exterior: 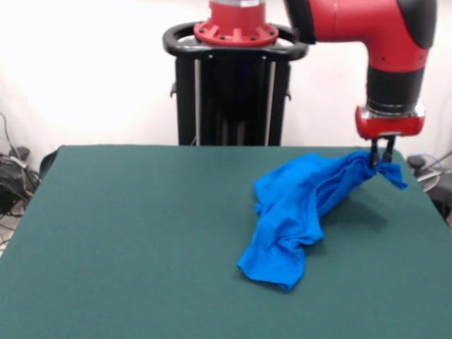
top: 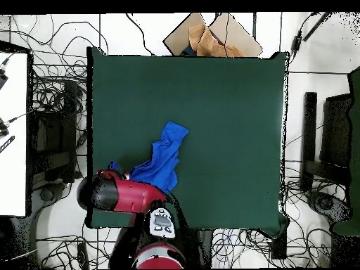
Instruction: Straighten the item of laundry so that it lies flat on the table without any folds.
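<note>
front and overhead views of one moment in a flattening task. the gripper (exterior: 380,157) hangs from the red arm (exterior: 367,28) near the table's (exterior: 127,240) far corner on the picture's right, its two dark fingers pressed together on a pinch of the shirt (exterior: 296,212), with a small flap of cloth sticking out past them. from that pinch the shirt is lifted just off the felt and drawn into a rope-like band that slopes down toward the near side, where the remaining fabric lies in a crumpled heap with several deep folds. no print or lettering shows in either view, so which face is up cannot be told. in the overhead view the shirt (top: 163,160) appears as a narrow diagonal strip running from the arm (top: 123,195) toward the middle of the table (top: 225,105), its gripped end hidden under the arm; a cardboard box (top: 211,39) lies beyond the far edge, off the work surface. judged progress: early. one edge is in hand and the cloth is partly stretched, but sleeves and hem are not laid out and nothing is flat. left to do, by this reading: spread the bunched end, open the folds, and release the shirt lying smooth on the felt
</note>
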Motion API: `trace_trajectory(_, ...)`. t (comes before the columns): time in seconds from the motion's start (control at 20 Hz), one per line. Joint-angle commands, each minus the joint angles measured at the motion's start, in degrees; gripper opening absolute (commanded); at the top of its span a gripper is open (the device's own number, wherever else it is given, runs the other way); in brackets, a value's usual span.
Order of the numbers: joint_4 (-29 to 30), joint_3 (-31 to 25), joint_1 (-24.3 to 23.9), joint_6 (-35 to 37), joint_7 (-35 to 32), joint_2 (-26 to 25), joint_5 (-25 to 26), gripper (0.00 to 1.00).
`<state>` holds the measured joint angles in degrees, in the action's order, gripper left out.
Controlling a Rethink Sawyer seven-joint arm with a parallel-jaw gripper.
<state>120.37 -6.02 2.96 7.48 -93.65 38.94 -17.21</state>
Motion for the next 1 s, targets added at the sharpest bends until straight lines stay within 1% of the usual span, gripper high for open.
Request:
trace_trajectory(0.05, 4.22, -0.29, 1.46, -4.59, -22.89, -1.72, -7.75, 0.00)
trace_trajectory(0.15, 3.59, 3.96, 5.43, -4.30, -23.74, -1.04, -9.24, 0.00)
trace_trajectory(0.25, 0.99, 11.88, 12.79, -2.72, -23.81, -1.31, -11.25, 0.00)
trace_trajectory(0.3, 0.49, 12.92, 14.01, -3.16, -23.86, -1.89, -11.73, 0.00)
trace_trajectory(0.35, 0.41, 12.96, 14.45, -3.94, -24.10, -2.38, -12.11, 0.00)
trace_trajectory(0.45, 0.26, 14.77, 15.63, -4.37, -24.66, -2.86, -12.78, 0.00)
trace_trajectory(0.55, 1.13, 13.42, 13.56, -5.36, -24.63, -2.59, -12.07, 0.00)
trace_trajectory(0.6, 2.26, 11.11, 10.87, -6.72, -24.63, -2.60, -11.11, 0.00)
trace_trajectory(0.7, 3.48, 8.87, 8.33, -7.61, -25.06, -2.65, -10.32, 0.00)
trace_trajectory(0.8, 4.19, 7.98, 7.63, -7.26, -25.67, -2.58, -10.62, 0.00)
trace_trajectory(1.0, 7.03, 4.89, 5.96, -7.60, -29.15, -2.20, -12.80, 0.00)
